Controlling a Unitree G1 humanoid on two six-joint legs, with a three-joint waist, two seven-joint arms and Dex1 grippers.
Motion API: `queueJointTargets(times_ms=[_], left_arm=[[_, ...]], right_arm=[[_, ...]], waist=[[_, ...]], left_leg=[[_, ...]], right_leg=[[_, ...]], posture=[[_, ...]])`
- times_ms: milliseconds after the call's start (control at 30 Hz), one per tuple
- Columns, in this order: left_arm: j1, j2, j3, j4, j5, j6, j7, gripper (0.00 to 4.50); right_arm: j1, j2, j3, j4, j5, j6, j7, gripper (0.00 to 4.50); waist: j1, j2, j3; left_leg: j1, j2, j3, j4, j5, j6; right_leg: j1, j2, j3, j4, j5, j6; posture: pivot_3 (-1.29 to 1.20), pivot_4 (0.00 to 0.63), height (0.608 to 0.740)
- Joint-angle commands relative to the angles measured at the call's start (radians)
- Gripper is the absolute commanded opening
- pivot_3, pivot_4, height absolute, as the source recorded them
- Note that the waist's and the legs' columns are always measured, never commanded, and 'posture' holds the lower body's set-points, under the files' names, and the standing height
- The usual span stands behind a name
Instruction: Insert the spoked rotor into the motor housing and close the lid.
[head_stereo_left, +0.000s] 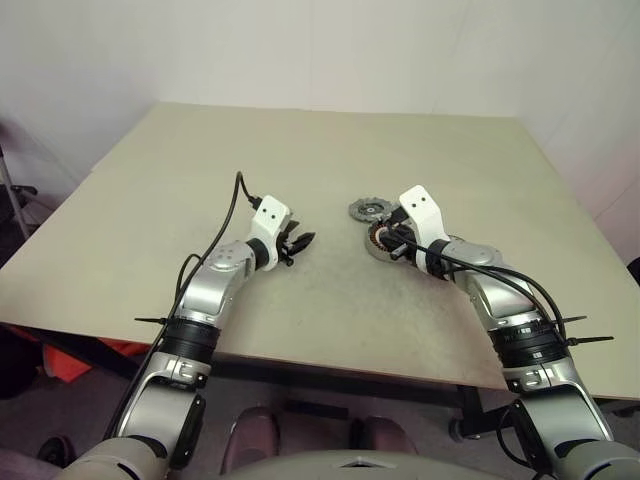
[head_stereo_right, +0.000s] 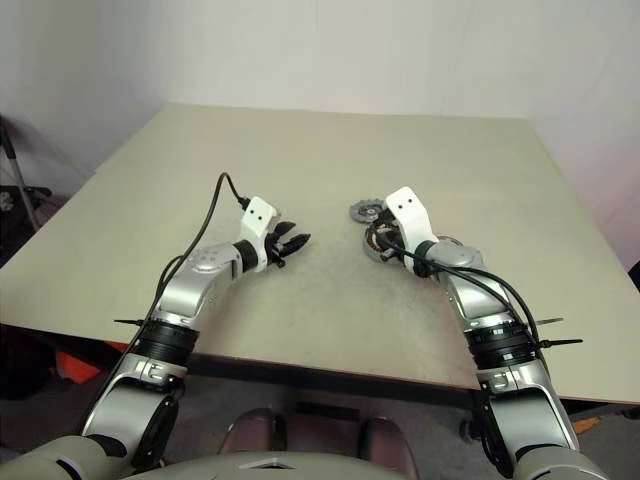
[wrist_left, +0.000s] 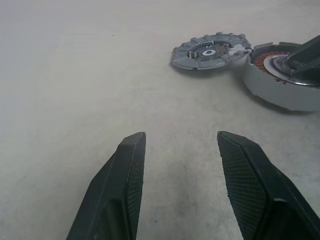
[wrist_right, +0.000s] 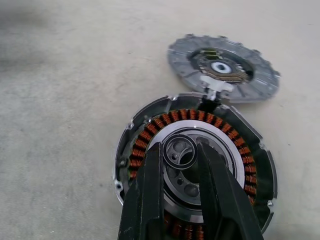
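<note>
Underneath everything, a wide beige matte tabletop (head_stereo_left: 300, 150).

Right of the table's middle, a shallow round metal motor housing (wrist_right: 145, 112), lying flat with its open side up. Inside its wall, a ring of copper-coloured wound coils (wrist_right: 240, 145) around a silver centre.

At about 11 o'clock from the housing in the head view, a flat grey round metal lid (wrist_right: 185, 60) with a notched rim and a dark centre. Lies flat on the table just beside the housing, with a small pale tab (wrist_right: 216, 82) on its edge reaching to the housing's rim.

Over the housing from about 5 o'clock, the right gripper (wrist_right: 179, 146), angled down into the silver centre. Black fingers (wrist_right: 150, 200) nearly together, pinched on either side of a small dark-grey metal ring (wrist_right: 181, 165) standing at the very middle of the cup. Beneath that ring, a dark-grey round part with holes; cannot tell whether this is the spoked rotor.

At about 9 o'clock from the housing and well apart from it, the left gripper (wrist_left: 180, 137), held over bare tabletop. Black fingers (wrist_left: 125, 190) spread apart, nothing between them, pointing towards the lid and housing.
</note>
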Motion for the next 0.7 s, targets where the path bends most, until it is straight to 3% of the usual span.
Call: queueJointTargets(times_ms=[33,700], left_arm=[[-0.004,0.007,0.000,-0.020,-0.004,-0.017,0.000,2.43],[-0.007,0.017,0.001,-0.012,-0.003,-0.023,0.003,2.43]], right_arm=[[-0.026,-0.019,-0.043,-0.032,-0.009,-0.006,-0.015,0.63],[0.003,-0.009,-0.037,-0.023,-0.006,0.001,-0.015,0.63]], waist=[[0.000,0.000,0.000],[-0.001,0.000,0.000]], left_leg=[[0.000,0.000,0.000,0.000,0.000,0.000],[0.000,0.000,0.000,0.000,0.000,0.000]], right_leg=[[0.000,0.000,0.000,0.000,0.000,0.000],[0.000,0.000,0.000,0.000,0.000,0.000]], posture=[[0.00,0.000,0.740],[0.00,0.000,0.740]])
